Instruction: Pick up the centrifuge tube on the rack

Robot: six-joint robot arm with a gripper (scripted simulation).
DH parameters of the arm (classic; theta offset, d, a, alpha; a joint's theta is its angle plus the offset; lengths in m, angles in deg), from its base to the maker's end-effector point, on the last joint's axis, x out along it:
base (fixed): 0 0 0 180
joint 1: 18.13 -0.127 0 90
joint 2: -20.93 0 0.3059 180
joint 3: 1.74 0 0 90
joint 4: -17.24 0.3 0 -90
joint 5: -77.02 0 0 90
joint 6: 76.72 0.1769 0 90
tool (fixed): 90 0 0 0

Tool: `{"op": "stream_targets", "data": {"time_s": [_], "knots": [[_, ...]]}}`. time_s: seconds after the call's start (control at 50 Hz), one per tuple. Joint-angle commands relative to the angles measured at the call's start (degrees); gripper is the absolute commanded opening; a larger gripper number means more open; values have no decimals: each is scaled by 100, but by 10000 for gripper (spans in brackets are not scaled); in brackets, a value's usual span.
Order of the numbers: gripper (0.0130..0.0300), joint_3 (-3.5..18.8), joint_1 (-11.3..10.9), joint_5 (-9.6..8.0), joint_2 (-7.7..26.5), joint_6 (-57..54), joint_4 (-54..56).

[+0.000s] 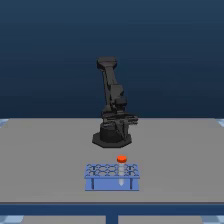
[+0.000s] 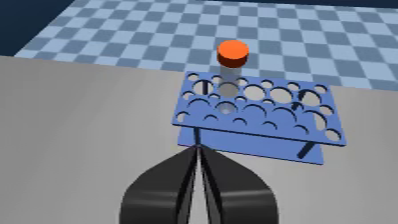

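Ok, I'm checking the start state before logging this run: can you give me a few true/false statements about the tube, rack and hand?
1. The centrifuge tube stands upright in the rack. True.
2. The tube's cap is blue. False: it is orange-red.
3. The hand is gripping the tube. False: its fingers are shut together, apart from the tube.
4. The rack sits on the grey table. True.
5. Every rack hole holds a tube. False: only one tube shows.
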Motion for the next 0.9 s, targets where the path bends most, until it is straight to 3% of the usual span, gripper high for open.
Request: {"op": "stream_targets", "data": {"time_s": [0.02, 0.6, 0.9], "knots": [[300, 0, 0, 0, 0, 0, 0], [300, 14, 3, 11, 26, -51, 51], [300, 139, 28, 96, 245, -450, 455]]}}
